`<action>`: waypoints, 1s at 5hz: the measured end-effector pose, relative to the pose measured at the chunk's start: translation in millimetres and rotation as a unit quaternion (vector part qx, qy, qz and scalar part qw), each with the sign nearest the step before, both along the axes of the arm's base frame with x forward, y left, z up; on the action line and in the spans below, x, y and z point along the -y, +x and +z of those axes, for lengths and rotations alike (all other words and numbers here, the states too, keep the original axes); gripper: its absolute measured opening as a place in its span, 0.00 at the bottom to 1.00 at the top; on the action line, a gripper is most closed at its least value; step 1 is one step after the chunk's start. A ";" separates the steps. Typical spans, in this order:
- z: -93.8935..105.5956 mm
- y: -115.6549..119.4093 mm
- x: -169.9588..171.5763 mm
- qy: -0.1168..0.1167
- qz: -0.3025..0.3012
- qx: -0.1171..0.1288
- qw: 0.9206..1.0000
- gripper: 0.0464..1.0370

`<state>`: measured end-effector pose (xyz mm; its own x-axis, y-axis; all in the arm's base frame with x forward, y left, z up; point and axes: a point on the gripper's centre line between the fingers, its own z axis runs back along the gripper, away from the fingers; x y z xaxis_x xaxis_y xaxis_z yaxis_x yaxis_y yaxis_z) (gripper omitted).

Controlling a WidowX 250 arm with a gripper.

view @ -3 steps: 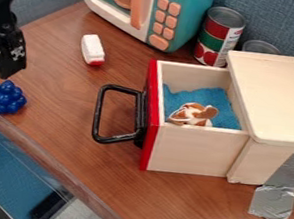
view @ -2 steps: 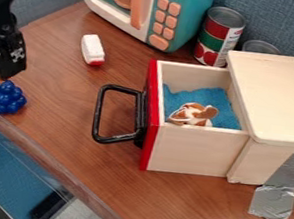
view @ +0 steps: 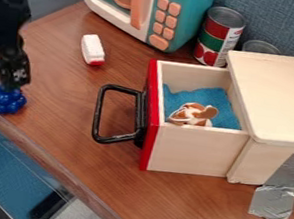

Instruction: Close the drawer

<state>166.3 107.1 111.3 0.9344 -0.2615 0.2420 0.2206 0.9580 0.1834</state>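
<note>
The pincer (view: 13, 85), whether apart or together I cannot tell, hangs over the tabletop (view: 62, 106) at the view's left; the drawer (view: 195, 150) juts open to its right, handle (view: 98, 113) facing it, so closing calls for a rightward push.

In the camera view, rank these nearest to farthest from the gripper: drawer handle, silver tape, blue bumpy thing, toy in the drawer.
1. Blue bumpy thing, by the gripper's tip
2. Drawer handle, on the red front
3. Toy, inside the drawer
4. Silver tape, lower right
</note>
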 end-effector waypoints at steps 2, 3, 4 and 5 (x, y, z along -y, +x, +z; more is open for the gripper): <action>-40.3 23.7 2.8 0.028 -0.051 -0.029 0.998 0.96; -49.4 34.5 14.2 0.036 -0.085 -0.035 0.995 0.96; -64.0 42.2 25.6 0.028 -0.105 -0.033 0.993 0.96; -78.1 46.3 33.7 0.013 -0.115 -0.044 0.992 0.96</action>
